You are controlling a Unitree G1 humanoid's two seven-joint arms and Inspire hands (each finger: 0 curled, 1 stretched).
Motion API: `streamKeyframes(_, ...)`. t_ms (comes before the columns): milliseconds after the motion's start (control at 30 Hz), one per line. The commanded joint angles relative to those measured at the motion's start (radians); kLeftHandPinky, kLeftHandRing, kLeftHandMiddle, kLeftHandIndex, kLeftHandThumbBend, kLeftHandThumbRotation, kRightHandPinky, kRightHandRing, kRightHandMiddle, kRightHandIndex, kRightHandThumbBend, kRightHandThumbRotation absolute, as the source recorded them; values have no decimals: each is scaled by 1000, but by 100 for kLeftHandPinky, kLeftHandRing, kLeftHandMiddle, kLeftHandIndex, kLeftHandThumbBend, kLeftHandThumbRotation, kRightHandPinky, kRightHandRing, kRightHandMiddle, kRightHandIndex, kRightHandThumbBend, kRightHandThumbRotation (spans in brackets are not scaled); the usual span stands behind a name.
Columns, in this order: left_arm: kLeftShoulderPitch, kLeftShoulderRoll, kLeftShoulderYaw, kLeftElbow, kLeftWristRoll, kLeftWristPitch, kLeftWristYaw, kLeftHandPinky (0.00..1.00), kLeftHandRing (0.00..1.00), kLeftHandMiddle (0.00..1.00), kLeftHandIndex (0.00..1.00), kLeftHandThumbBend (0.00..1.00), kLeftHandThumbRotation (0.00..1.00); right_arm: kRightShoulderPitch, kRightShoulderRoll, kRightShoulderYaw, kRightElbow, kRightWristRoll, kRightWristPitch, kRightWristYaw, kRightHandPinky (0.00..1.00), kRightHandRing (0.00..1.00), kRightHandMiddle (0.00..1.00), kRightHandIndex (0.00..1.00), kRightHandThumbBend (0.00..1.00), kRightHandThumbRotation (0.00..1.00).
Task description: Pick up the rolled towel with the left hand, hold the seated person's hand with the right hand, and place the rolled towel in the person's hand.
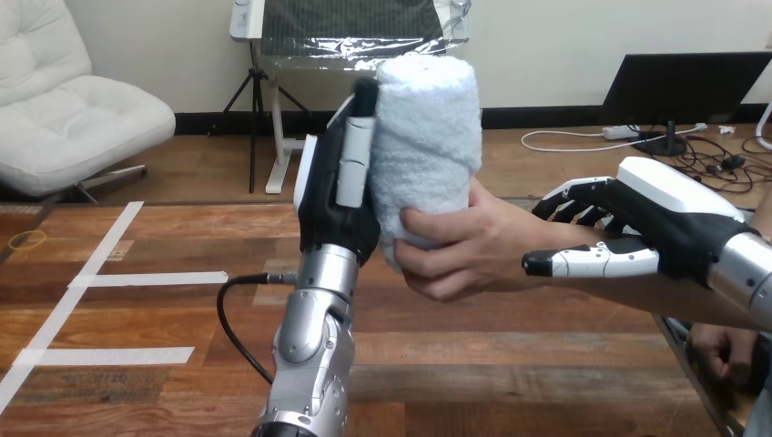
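Nearest me, my left forearm (309, 355) rises from the bottom edge over the counter (137, 364), well clear of the wood. At its top, my left hand (337, 209) shows me its thumb side. Its fingers (353, 164) run straight up the near-left flank of the rolled towel (426, 137), pressed against it. I judge them to be grasping the roll, though the side that wraps behind it is hidden from me.

The towel stands upright in the air just right of those fingers. Its long axis is vertical, one flat end points up and the lower end is buried in the grips.

The person's hand (464, 246) comes in from the right and closes around the lower third of the roll, thumb on the near face. It touches the towel directly below and right of my left fingers, so both hands are on it.

Further right, my right hand (655, 228) is half open around the person's wrist (583, 238), with the thumb (592, 262) lying along the near side and the dark fingers curled over the far side.

The coming move depends on my left fingers sitting left of the towel while the person's grip sits right. So I judge the release should open leftward, away from the roll, leaving its axis upright in their palm.
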Motion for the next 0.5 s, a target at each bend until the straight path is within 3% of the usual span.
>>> streamKeyframes(0,19,15,8,-82,26,-1,1,78,76,76,71,73,100,8,1,-27,-29,21,0,-9,57,74,75,77,100,89)
streamKeyframes(167,52,23,12,-117,52,-5,16,83,77,77,71,70,100,27,18,-45,-54,26,30,-29,57,75,76,78,100,89)
streamKeyframes(467,120,38,7,-196,88,-5,28,95,83,80,74,68,100,59,51,-74,-80,38,30,-96,57,77,80,85,100,92)
